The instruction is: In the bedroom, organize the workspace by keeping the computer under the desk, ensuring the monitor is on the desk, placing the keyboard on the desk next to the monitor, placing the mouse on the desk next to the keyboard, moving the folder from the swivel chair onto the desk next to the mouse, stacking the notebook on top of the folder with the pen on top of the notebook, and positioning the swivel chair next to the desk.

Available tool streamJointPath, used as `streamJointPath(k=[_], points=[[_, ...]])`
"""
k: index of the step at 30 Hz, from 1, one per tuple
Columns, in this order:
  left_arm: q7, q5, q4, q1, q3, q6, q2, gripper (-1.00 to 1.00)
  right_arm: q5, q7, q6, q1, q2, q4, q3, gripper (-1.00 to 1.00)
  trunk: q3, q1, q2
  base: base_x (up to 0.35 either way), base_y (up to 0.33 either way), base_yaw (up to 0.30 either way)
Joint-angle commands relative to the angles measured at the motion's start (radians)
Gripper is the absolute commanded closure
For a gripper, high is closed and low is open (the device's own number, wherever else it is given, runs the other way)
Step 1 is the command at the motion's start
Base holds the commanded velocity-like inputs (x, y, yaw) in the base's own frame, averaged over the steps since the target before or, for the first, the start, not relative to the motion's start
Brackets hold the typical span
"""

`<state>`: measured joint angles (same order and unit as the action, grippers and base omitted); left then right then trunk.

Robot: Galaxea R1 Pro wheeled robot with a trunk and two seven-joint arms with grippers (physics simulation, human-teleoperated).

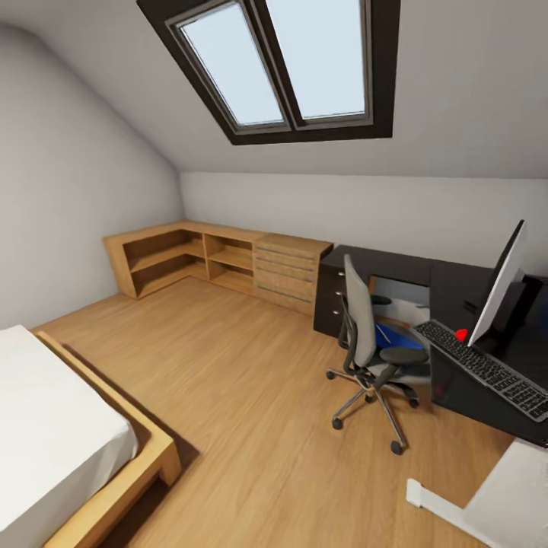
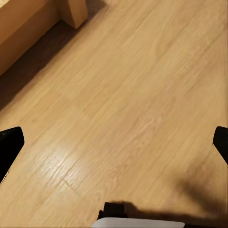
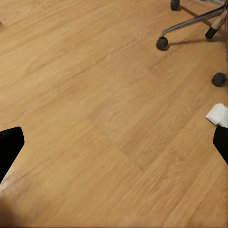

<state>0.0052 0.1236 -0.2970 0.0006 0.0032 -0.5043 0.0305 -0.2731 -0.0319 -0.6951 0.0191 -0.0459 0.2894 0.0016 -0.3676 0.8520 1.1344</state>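
Observation:
The grey swivel chair (image 1: 364, 327) stands at the black desk (image 1: 457, 289), its side turned to me. A bright blue folder (image 1: 396, 335) lies on its seat. On the desk, the silver-grey keyboard (image 1: 487, 369) lies in front of the thin monitor (image 1: 498, 285), which I see edge-on. Mouse, pen and notebook are not to be made out. My left gripper (image 2: 114, 145) hangs open over bare wooden floor. My right gripper (image 3: 114, 145) is open too, above the floor near the chair's chrome base (image 3: 190, 23).
A small red item (image 1: 461, 334) sits by the monitor's foot. A bed (image 1: 61, 449) with a wooden frame (image 2: 71, 12) is at my left. Light wooden cabinets (image 1: 221, 262) line the far wall. A white desk foot (image 1: 426, 498) lies low at the right.

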Motion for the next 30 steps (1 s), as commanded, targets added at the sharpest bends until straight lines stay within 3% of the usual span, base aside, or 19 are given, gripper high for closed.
streamJointPath(k=[1, 30], points=[[0.000, 0.005, -0.001, 0.000, -0.002, -0.002, 0.000, -1.00, -0.006, -0.003, -0.003, 0.001, 0.000, -0.001, 0.000, -1.00, -0.001, 0.001, 0.001, 0.276, 0.160, -0.289], [-0.001, 0.005, -0.001, 0.000, -0.002, 0.003, 0.000, -1.00, -0.006, -0.003, 0.001, 0.001, 0.001, -0.003, 0.000, -1.00, -0.001, 0.001, 0.001, 0.276, 0.170, -0.277]])
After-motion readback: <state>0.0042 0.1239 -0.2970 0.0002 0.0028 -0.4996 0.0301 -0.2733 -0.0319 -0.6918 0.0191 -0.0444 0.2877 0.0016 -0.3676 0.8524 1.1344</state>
